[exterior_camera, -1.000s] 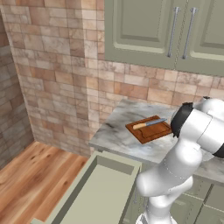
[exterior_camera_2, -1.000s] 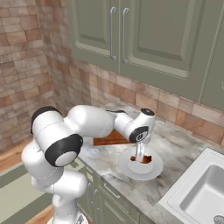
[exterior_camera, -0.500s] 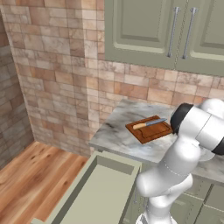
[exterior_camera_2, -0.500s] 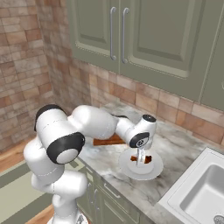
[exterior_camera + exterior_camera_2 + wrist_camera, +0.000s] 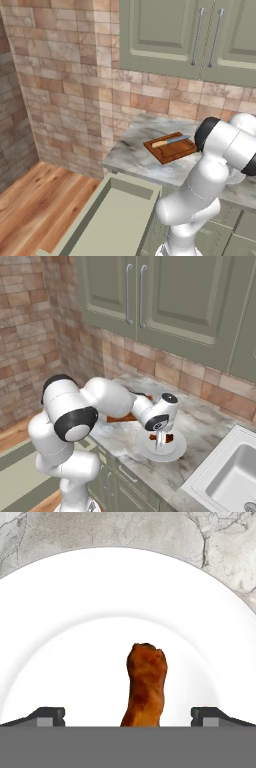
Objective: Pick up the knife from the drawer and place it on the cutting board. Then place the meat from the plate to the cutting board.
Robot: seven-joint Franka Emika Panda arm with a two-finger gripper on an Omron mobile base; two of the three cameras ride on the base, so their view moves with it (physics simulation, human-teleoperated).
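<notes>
The knife (image 5: 170, 141) is already laid on the cutting board (image 5: 170, 148), while the meat (image 5: 146, 684), still on the plate (image 5: 75, 622), is straddled by the fully opened, ungripping tool (image 5: 128, 716).

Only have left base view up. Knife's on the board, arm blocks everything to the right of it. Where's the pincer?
Observer: Over the plate, pointing down; the pincer is low above it in the right base view.
Operator: Open or shut?
Observer: Open. In the hand view the fingertips stand wide apart on either side of the meat, not touching it.
Operator: Meat still on the plate, then?
Observer: Yes, it lies on the plate's white inner surface, lined up between the two tips.
Operator: Anything else on the plate?
Observer: Nothing else shows on the part the hand view covers.
</notes>
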